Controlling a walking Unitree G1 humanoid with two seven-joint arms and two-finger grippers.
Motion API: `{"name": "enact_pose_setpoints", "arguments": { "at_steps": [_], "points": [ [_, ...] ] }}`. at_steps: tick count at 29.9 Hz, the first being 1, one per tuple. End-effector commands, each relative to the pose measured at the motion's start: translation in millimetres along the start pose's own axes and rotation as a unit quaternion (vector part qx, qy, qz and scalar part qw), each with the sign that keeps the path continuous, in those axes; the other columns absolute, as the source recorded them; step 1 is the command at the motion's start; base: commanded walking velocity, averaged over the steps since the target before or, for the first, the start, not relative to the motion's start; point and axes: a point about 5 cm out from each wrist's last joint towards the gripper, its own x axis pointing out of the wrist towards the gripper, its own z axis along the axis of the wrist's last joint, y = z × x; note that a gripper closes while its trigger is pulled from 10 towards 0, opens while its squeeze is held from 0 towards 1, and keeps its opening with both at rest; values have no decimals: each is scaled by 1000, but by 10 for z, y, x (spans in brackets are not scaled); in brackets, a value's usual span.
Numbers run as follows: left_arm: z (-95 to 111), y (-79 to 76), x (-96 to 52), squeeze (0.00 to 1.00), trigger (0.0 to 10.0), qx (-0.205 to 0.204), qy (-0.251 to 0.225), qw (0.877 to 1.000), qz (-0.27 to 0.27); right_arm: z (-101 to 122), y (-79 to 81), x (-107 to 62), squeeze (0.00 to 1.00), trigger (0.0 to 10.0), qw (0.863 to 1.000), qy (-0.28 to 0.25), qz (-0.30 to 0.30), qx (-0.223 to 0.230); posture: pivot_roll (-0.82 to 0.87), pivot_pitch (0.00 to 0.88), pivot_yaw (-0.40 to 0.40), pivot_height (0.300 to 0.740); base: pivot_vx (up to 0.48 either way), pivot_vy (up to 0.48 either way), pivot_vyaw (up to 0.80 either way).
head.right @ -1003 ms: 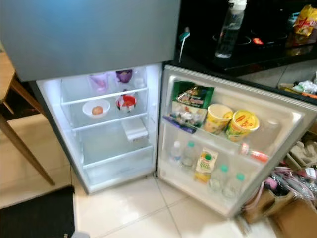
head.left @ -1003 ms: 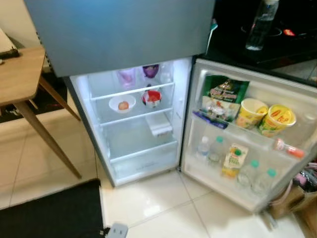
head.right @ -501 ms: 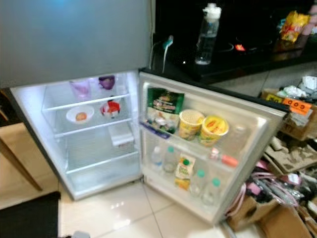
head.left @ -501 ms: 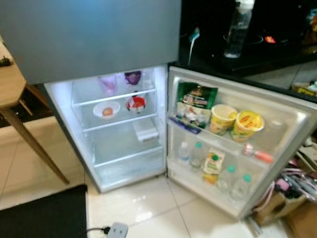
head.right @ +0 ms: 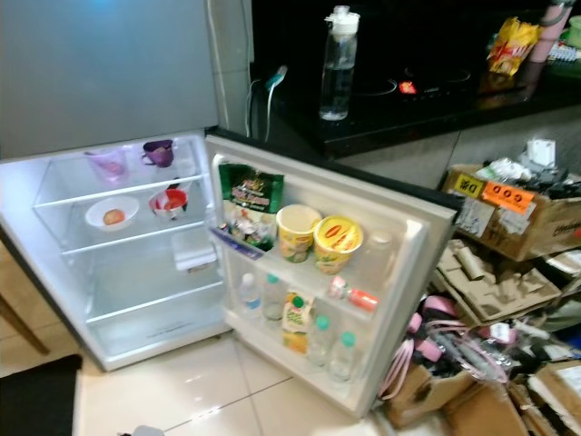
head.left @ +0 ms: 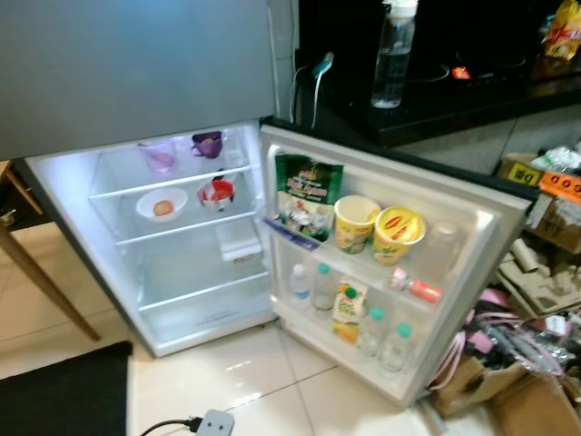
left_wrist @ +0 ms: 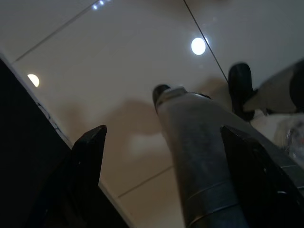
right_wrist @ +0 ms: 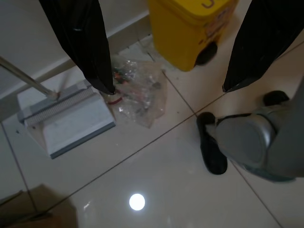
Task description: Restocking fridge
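The view has swung rightward since a second ago: the open white fridge [head.left: 182, 263] sits further toward 9 o'clock, its door shelf [head.left: 363, 263] of yellow tubs [head.left: 398, 234] centred. Both idle tools hang over the floor, left tool [left_wrist: 161, 156] and right tool [right_wrist: 166, 52] spread apart, empty.

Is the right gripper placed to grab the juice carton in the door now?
Probably not. The right gripper hangs open over floor tiles, while the juice carton sits low in the fridge door, unobstructed but far ahead.
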Motion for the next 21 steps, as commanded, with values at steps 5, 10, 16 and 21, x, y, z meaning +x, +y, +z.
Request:
{"name": "enact_pose_setpoints", "arguments": {
  "at_steps": [5,10,16,21],
  "points": [
    [-141,-12,-15,0,10000,2,32,999,6,-18,23,2,0,10000,1000,-1,2,6,-78,0,-5,740,0,0,0],
    [-144,-16,-13,0,10000,0,36,999,5,193,-120,-16,0,10000,995,-61,-26,70,-76,0,-4,740,0,0,0],
    [-138,-13,-13,0,10000,3,36,999,4,729,-443,-121,0,10000,975,-167,-68,134,-77,0,1,740,0,0,0],
    [-132,-3,-14,0,10000,2,36,999,5,1412,-794,-384,0,10000,933,-294,-85,189,-76,0,1,740,0,0,0]
  ]
}}
